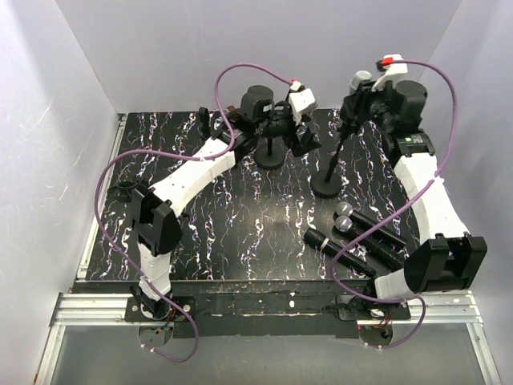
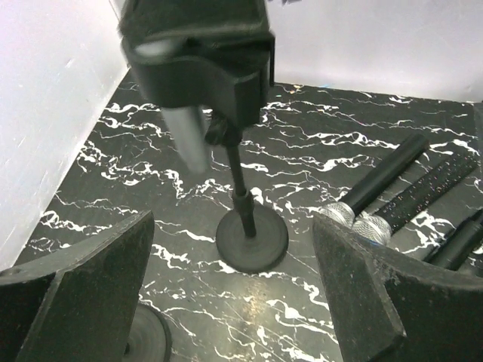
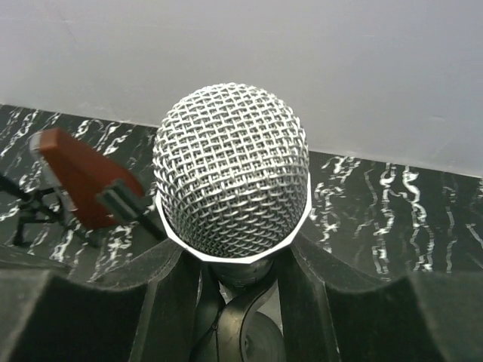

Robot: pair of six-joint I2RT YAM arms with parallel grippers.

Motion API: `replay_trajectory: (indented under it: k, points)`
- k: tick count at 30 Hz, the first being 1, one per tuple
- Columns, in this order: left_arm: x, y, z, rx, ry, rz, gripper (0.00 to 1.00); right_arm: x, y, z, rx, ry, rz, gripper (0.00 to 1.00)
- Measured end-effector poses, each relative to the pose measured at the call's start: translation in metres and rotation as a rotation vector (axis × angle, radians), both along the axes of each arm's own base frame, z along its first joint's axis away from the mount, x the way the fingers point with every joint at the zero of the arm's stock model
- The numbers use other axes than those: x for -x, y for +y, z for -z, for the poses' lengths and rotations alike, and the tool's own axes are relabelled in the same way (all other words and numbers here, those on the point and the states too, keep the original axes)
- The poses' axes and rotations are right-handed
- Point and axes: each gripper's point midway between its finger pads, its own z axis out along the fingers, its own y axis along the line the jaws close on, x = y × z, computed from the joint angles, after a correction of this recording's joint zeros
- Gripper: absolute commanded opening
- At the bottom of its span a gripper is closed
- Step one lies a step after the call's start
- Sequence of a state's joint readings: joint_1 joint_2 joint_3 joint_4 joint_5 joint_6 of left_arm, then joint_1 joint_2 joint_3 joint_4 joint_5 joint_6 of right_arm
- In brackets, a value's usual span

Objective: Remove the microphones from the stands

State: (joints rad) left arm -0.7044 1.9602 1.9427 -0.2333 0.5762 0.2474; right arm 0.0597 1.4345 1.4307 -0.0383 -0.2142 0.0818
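My right fingers (image 3: 151, 317) flank the mic (image 3: 232, 170) below its grille, atop the stand (image 1: 337, 152); I cannot tell if they grip. I'd pinch firmly, then draw it out along its own axis. Left fingers (image 2: 83, 294) gape wide, empty.

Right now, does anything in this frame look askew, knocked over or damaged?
Nothing stands out. The left stand and right stand are upright, the microphone sits atop the right one between the fingers of the right gripper, and three spare microphones lie side by side on the table, none visibly damaged.

Mesh-headed microphone (image 3: 232, 170) clipped atop stand (image 1: 326, 186)
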Motion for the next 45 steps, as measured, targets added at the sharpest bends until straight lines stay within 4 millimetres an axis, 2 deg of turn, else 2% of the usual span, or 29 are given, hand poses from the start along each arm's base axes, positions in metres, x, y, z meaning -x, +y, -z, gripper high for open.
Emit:
replay_trajectory:
  k: [6,9,12,15,21,28,33,36,37,38,40,41,42,43,45]
  points:
    - [0.021,0.018,-0.014,0.028,-0.022,-0.014,0.84,0.027,0.065,-0.002,-0.013,0.082,0.057,0.01]
    - [0.027,0.029,-0.030,0.062,-0.055,-0.057,0.84,0.040,0.081,-0.004,-0.026,0.121,0.108,0.01]
    - [0.031,0.036,-0.043,0.094,-0.089,-0.127,0.85,0.046,0.081,-0.010,-0.035,0.143,0.176,0.01]
    - [0.037,0.035,-0.053,0.124,-0.120,-0.186,0.85,0.048,0.081,-0.016,-0.031,0.145,0.226,0.01]
    - [0.047,0.019,-0.050,0.149,-0.141,-0.286,0.81,0.047,0.089,-0.013,-0.021,0.162,0.267,0.01]
    - [0.033,0.014,-0.048,0.171,-0.172,-0.436,0.61,0.050,0.091,0.000,-0.042,0.215,0.299,0.01]
    - [0.021,0.020,-0.034,0.150,-0.174,-0.512,0.54,0.052,0.091,0.004,-0.071,0.238,0.313,0.01]
    - [0.024,0.018,-0.025,0.136,-0.171,-0.511,0.48,0.054,0.091,0.005,-0.086,0.249,0.317,0.01]
    - [0.024,0.017,-0.024,0.138,-0.172,-0.510,0.43,0.055,0.091,0.005,-0.090,0.252,0.319,0.01]
    - [0.024,0.017,-0.024,0.138,-0.173,-0.509,0.35,0.055,0.091,0.005,-0.096,0.254,0.318,0.09]
    - [0.025,0.017,-0.023,0.140,-0.173,-0.508,0.20,0.055,0.091,0.006,-0.107,0.257,0.321,0.36]
    - [0.025,0.017,-0.023,0.142,-0.174,-0.508,0.15,0.055,0.091,0.006,-0.109,0.258,0.320,0.50]
    - [0.025,0.017,-0.023,0.143,-0.174,-0.508,0.11,0.055,0.092,0.006,-0.110,0.258,0.316,0.60]
    - [0.025,0.017,-0.023,0.144,-0.175,-0.508,0.09,0.055,0.092,0.005,-0.114,0.258,0.309,0.69]
    - [0.024,0.017,-0.024,0.147,-0.176,-0.510,0.05,0.057,0.099,0.003,-0.145,0.258,0.265,0.79]
